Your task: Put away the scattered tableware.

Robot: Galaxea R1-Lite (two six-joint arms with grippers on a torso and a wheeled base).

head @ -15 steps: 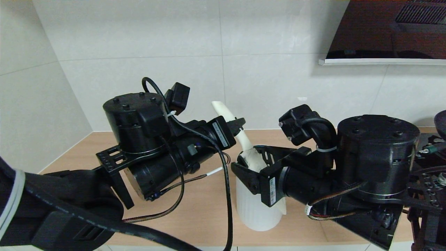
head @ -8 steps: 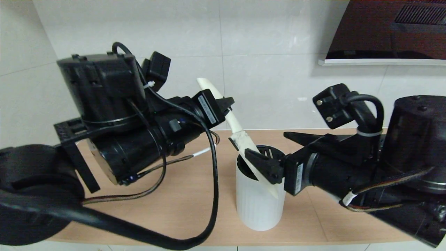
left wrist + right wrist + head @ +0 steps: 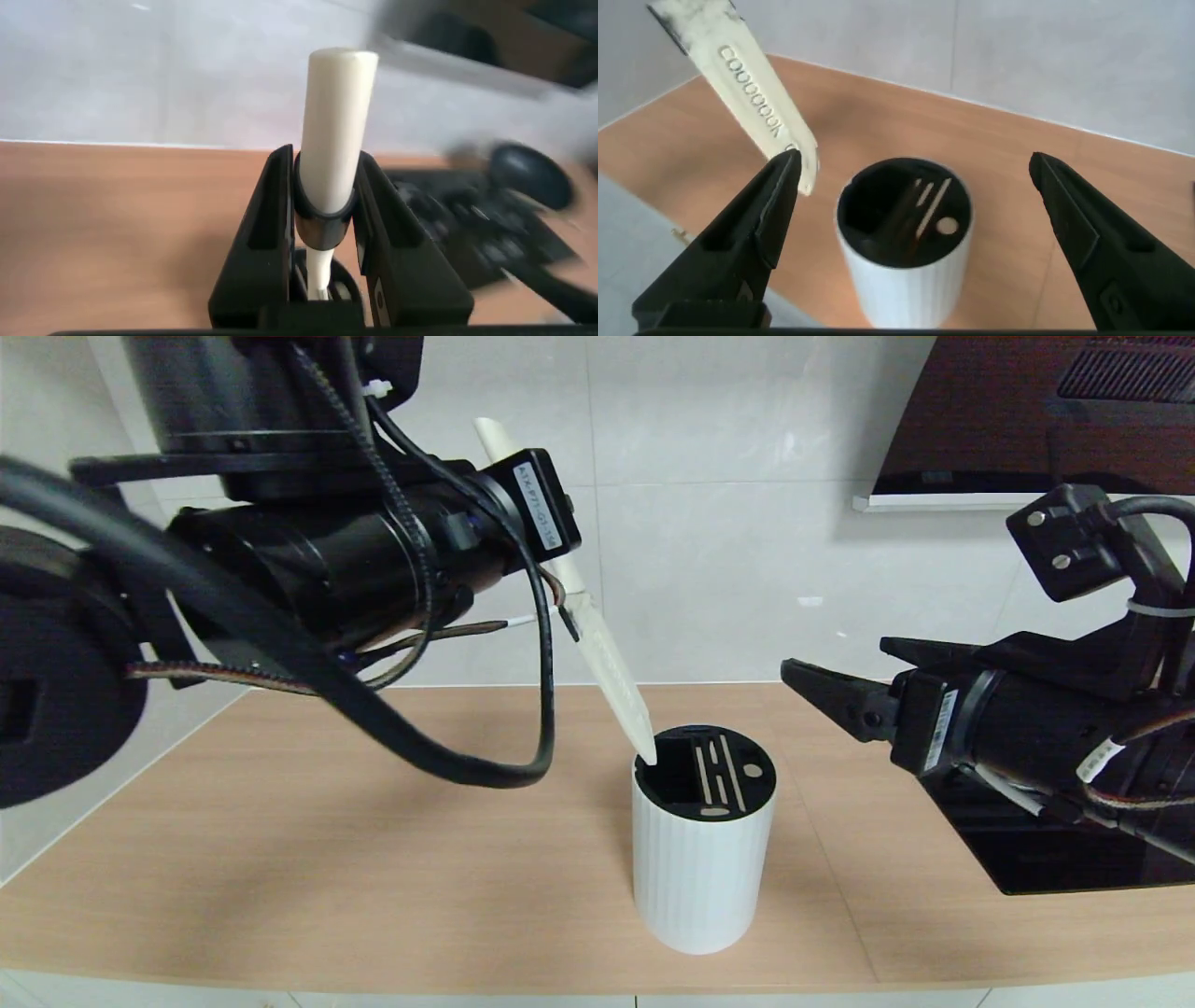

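The left gripper (image 3: pixel 326 201) is clamped on the handle of a cream-white ceramic knife (image 3: pixel 611 677), which hangs tilted, blade down. The blade's tip is at the near-left rim of a white ribbed cylindrical knife holder with a black slotted top (image 3: pixel 700 868); contact cannot be judged. The holder stands upright on the light wooden countertop (image 3: pixel 373 859). The right gripper (image 3: pixel 913 161) hovers to the holder's right, jaws spread wide and holding nothing, above the countertop.

Cream knife (image 3: pixel 611 672) tilts blade-down, tip at rim of white ribbed holder (image 3: pixel 700 887).
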